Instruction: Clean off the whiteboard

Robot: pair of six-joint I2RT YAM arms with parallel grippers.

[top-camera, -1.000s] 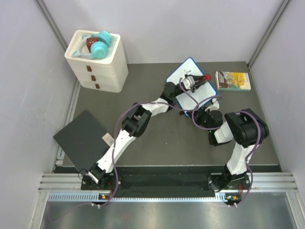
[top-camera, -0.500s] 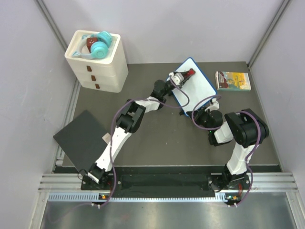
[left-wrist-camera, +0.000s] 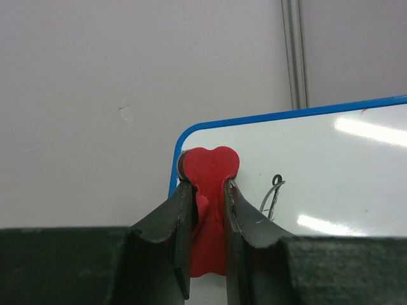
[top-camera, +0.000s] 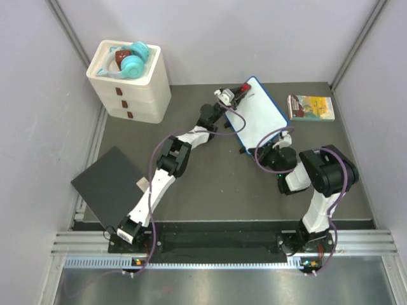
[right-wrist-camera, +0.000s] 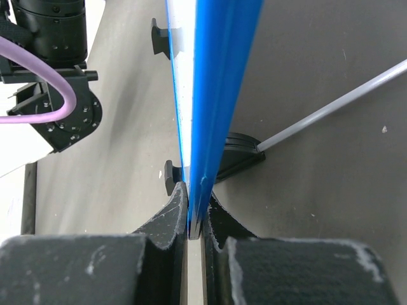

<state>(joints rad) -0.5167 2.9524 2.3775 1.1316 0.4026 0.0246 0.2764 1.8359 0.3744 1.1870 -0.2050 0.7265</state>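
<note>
The whiteboard [top-camera: 259, 116], white with a thin blue rim, stands tilted at the back middle of the table. My left gripper [top-camera: 238, 91] is shut on a red heart-shaped eraser [left-wrist-camera: 208, 175] at the board's upper left corner [left-wrist-camera: 191, 136]. A small black mark [left-wrist-camera: 273, 194] shows on the white surface beside the eraser. My right gripper [top-camera: 275, 141] is shut on the board's lower edge; in the right wrist view the blue rim [right-wrist-camera: 213, 95] runs edge-on between the fingers [right-wrist-camera: 166, 219].
A small colourful book [top-camera: 311, 107] lies right of the board. A white drawer unit [top-camera: 129, 82] with teal headphones [top-camera: 135, 59] on top stands at the back left. A flat black panel [top-camera: 108, 185] lies at the left. Grey walls enclose the table.
My left gripper has moved with the eraser up and to the left across the board, from its middle to its upper left corner. The right arm has not moved.
</note>
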